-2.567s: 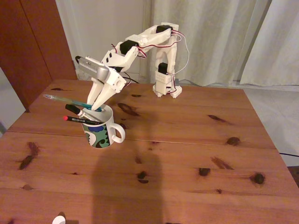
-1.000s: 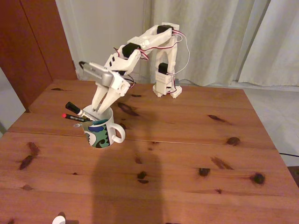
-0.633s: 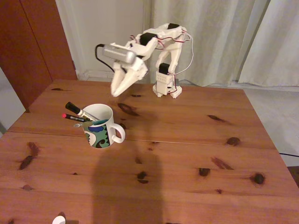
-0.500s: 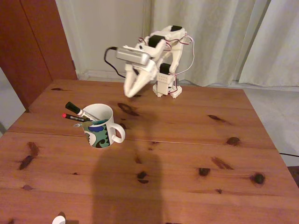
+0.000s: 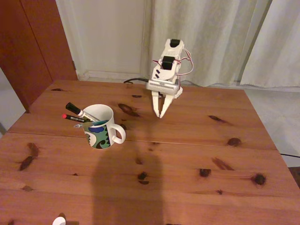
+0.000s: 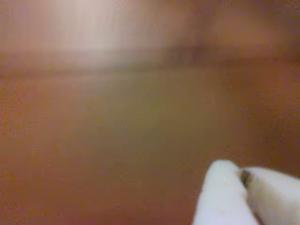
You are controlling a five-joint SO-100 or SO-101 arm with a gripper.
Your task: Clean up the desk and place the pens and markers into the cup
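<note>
This looks like a room in a home. A reddish-brown pine desk (image 5: 197,140) with dark knots fills the lower part of the fixed view. Pale, floor-length curtains (image 5: 220,37) hang in folds across the upper right, and a white panelled door or wall (image 5: 108,33) stands at upper centre. A dark red-brown wooden cupboard or door (image 5: 33,42) rises at the upper left. A patterned ceramic mug (image 5: 101,126) sits on the desk left of centre. The light is warm and dim, like indoor lamp light.
</note>
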